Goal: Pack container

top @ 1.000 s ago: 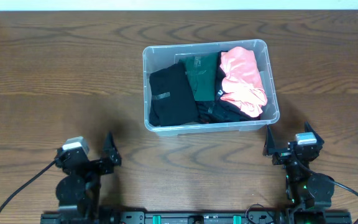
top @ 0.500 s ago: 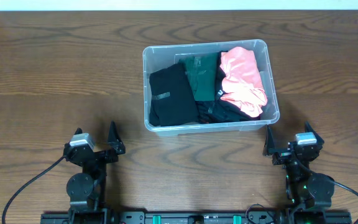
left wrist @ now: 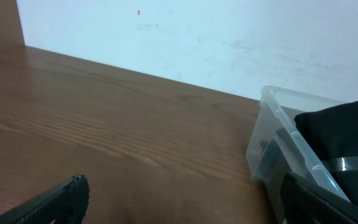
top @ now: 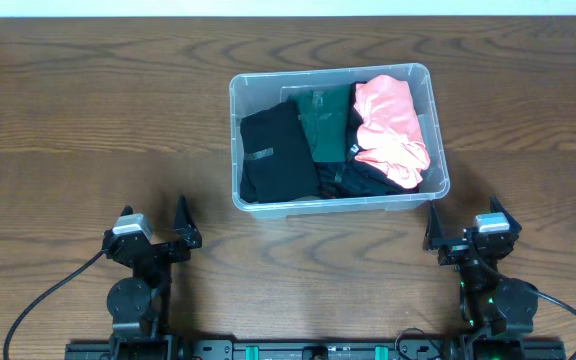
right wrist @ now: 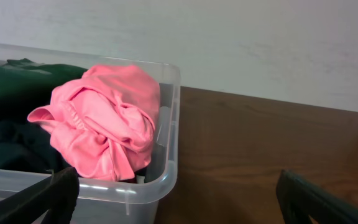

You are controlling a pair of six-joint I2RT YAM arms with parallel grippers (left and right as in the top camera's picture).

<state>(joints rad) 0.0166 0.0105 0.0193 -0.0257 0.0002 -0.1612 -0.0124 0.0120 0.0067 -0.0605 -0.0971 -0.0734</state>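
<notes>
The clear plastic container stands on the wooden table at centre. It holds a black garment, a dark green garment and a pink garment. The container also shows in the left wrist view and the right wrist view, with the pink garment inside. My left gripper is open and empty near the table's front left. My right gripper is open and empty near the front right, just below the container's corner.
The wooden table spreads to both sides of the container. A white wall runs behind the table's far edge. Cables trail from both wrist cameras toward the front edge.
My left arm shifted a little right and turned to face the far wall between one second and half a second ago; it has been still since. The right arm has not moved.
</notes>
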